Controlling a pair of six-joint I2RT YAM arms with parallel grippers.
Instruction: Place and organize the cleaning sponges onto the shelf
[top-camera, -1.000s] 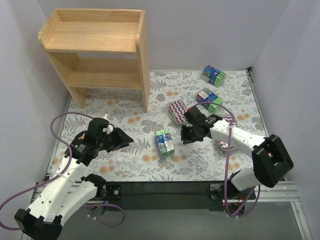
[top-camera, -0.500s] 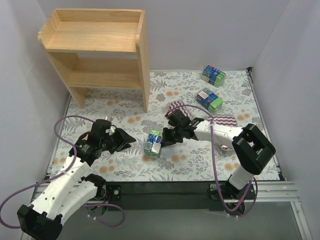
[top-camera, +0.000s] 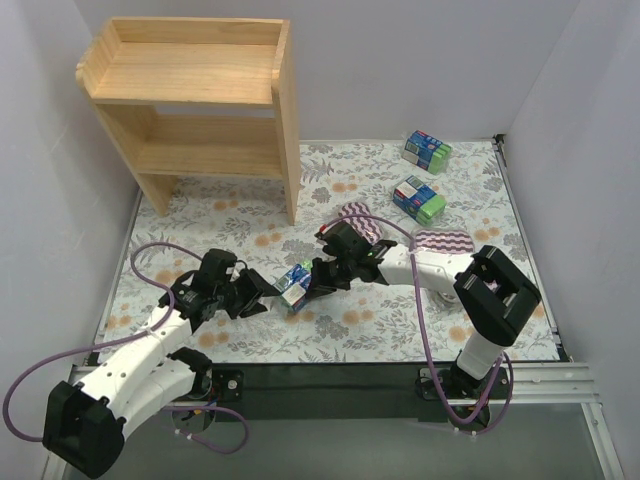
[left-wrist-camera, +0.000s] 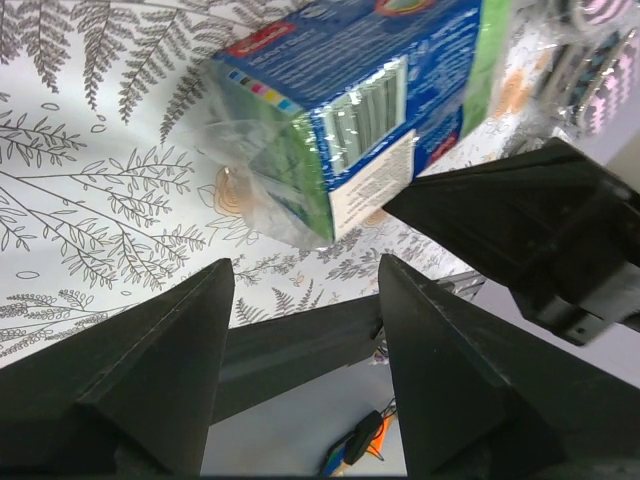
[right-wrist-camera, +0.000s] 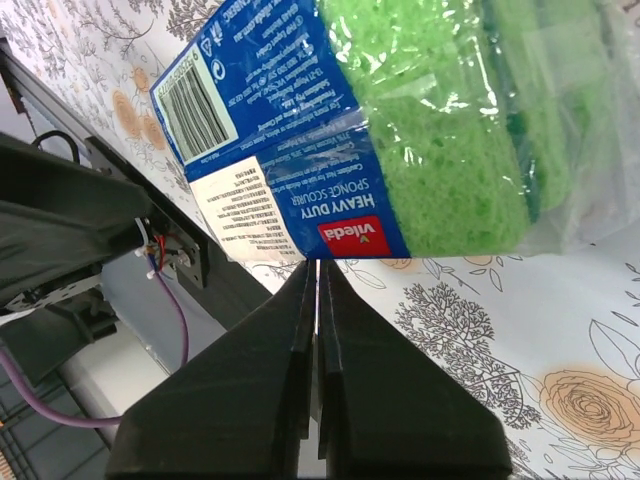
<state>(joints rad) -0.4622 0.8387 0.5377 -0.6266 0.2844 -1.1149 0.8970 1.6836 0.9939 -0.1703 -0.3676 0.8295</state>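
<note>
Enclosing floral tabletop (top-camera: 360, 330): pale walls (top-camera: 400, 60).

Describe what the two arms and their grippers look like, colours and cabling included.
The left arm and right arm share one build: white link shells joined by blocky black joint housings. A loose purple cable loops along each. The left gripper and right gripper are matte black, with wedge-shaped fingers tapering to points.
</note>
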